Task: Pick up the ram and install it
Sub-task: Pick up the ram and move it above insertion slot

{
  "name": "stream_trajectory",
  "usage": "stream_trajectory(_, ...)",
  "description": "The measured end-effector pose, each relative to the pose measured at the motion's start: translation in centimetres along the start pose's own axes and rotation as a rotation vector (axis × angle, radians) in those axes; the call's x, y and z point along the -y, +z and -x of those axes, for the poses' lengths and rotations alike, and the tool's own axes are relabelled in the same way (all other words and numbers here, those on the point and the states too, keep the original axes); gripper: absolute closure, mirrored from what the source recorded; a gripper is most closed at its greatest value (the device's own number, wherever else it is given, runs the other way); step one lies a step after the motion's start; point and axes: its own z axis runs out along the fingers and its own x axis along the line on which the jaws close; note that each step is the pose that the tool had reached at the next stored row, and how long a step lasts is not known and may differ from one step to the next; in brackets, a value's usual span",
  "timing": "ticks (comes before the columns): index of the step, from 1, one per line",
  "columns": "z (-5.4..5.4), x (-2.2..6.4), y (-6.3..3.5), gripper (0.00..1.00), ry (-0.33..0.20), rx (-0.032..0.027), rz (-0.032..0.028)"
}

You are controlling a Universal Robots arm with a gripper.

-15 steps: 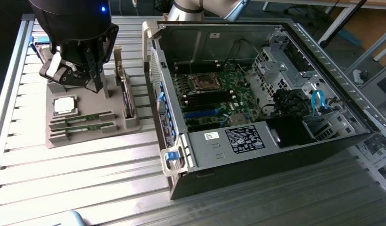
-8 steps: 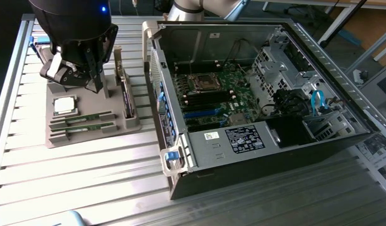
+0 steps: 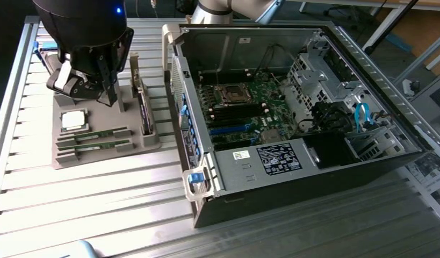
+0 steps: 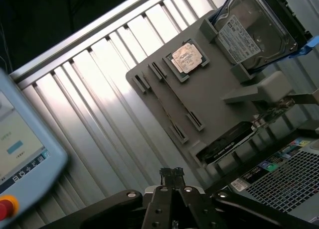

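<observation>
Two green ram sticks (image 3: pixel 93 135) (image 3: pixel 98 145) lie side by side in slots at the front of a grey holder tray (image 3: pixel 98 158). In the wrist view the ram (image 4: pixel 168 105) shows edge-on as thin lines between the tray's clips. My black gripper (image 3: pixel 114 101) hangs over the back of the tray, above and behind the ram and apart from it. Its fingertips (image 4: pixel 172 175) are pressed together, shut, with nothing between them.
On the same tray sit a square silver processor (image 3: pixel 73 119) and an upright hard drive (image 4: pixel 254 32). An open computer case (image 3: pixel 291 177) with its motherboard (image 3: pixel 241 107) lies on the exterior view's right. A teach pendant (image 4: pixel 20 159) rests on the slatted metal table (image 3: pixel 98 204).
</observation>
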Motion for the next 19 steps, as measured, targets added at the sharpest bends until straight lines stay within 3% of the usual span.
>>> stream_trajectory(19, 0.0, 0.01, 0.1, 0.89, -0.059, -0.0026, 0.0014)
